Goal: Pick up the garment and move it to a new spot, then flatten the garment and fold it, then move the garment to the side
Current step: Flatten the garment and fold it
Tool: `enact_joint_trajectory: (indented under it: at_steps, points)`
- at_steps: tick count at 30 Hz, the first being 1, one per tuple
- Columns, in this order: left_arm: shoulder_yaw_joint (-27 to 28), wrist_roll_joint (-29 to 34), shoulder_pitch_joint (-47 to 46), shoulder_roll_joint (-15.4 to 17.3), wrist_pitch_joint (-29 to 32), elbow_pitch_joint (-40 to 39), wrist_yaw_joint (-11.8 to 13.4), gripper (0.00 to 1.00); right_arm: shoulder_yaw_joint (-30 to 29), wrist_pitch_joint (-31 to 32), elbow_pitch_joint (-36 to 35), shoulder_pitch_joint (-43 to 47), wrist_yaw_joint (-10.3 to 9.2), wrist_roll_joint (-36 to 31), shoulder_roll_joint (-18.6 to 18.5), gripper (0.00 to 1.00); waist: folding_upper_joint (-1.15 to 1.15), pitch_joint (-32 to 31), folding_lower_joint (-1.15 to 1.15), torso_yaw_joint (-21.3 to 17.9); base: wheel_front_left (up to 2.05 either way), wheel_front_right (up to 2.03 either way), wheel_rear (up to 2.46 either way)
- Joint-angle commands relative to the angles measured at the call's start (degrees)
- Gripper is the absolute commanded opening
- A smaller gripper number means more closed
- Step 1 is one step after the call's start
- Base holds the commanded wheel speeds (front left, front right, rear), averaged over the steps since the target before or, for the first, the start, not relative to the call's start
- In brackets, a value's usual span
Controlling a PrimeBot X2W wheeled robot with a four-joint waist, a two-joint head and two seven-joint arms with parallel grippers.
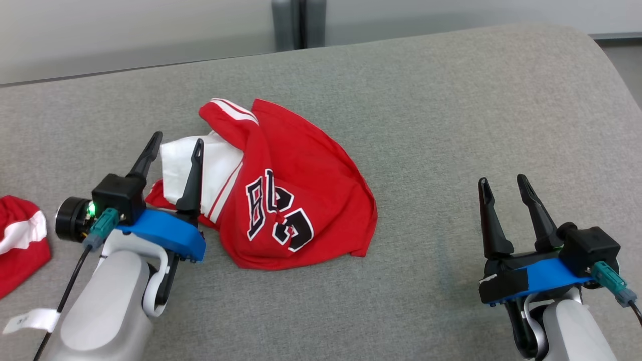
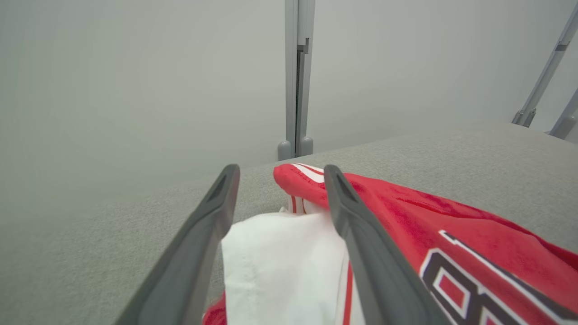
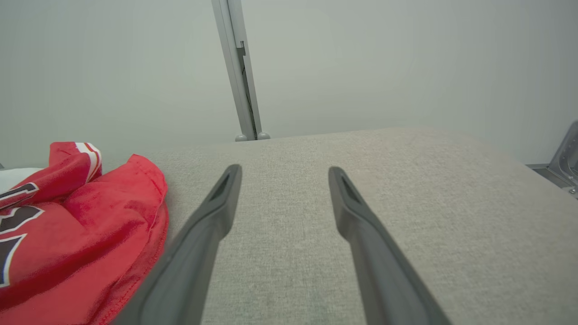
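Garment (image 1: pixel 301 190) is a red jersey with black-and-white lettering. It lies in a crumpled heap left of the middle of the grey bench (image 1: pixel 451 100), with a white part turned out on the robot's left side. The left tool (image 1: pixel 178 138) hovers at that white fold with its two fingers spread, one on either side of it, gripping nothing. Whether a finger touches the cloth I cannot tell. The placement suits the first step: the loose white edge stands proud of the heap and offers a clear bite for lifting. The right tool (image 1: pixel 502 179) is likewise spread wide and empty. It sits well apart to the right over bare bench, probably to leave room where the garment could be laid out. A second red-and-white cloth (image 1: pixel 20 240) lies at the far left edge, apart from the heap. Nothing is flattened or folded yet.
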Motion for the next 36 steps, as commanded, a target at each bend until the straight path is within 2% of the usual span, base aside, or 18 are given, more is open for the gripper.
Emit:
enact_joint_trajectory:
  at_steps: [1,6,13,29,30,31,32,36]
  points:
    - [0.41,0.29,0.74,0.23,-0.19,-0.37,0.29,1.0,0.1,-0.23,0.01,0.52,0.03,-0.19,-0.26,1.0,0.0,-0.09,0.0,0.24,0.0,0.0,0.0]
    - [2.59,1.23,3.17,0.56,-0.18,-2.05,-0.08,1.0,0.18,-0.23,0.25,0.78,0.03,-0.21,-0.27,1.0,0.0,-0.87,0.0,1.39,0.0,0.0,0.0]
    - [4.04,0.93,4.16,0.01,-0.19,-0.53,-1.05,1.0,0.69,-0.24,0.46,0.56,0.03,0.13,-0.27,1.0,0.0,-0.69,0.0,1.25,0.0,0.0,0.0]
    - [3.49,-0.53,-2.89,-0.71,-0.18,13.35,-3.99,1.0,0.57,-0.24,-0.54,-1.07,0.03,0.64,-0.27,1.0,0.0,3.19,0.0,-1.19,0.0,0.0,0.0]
    - [3.48,-0.42,-3.22,-0.8,-0.19,13.61,-4.16,0.46,0.5,-0.24,-0.63,-1.1,0.03,0.62,-0.27,1.0,0.0,3.3,0.0,-1.24,0.0,0.0,0.0]
    - [3.39,-0.17,-3.41,-0.88,-0.19,13.86,-4.19,0.14,0.44,-0.24,-0.7,-1.11,0.03,0.61,-0.27,1.0,0.0,3.39,0.0,-1.26,0.0,0.0,0.0]
    - [3.36,0.2,-3.61,-0.94,-0.19,13.67,-4.31,0.0,0.34,-0.24,-0.72,-1.11,0.03,0.57,-0.27,1.0,0.0,3.46,0.0,-1.27,0.0,0.0,0.0]
    - [3.85,0.99,-3.21,-1.55,-0.2,12.84,-4.62,0.0,-0.01,-0.24,-0.72,-0.55,0.03,0.36,-0.27,1.0,0.0,3.05,0.0,-0.79,0.0,0.0,0.0]
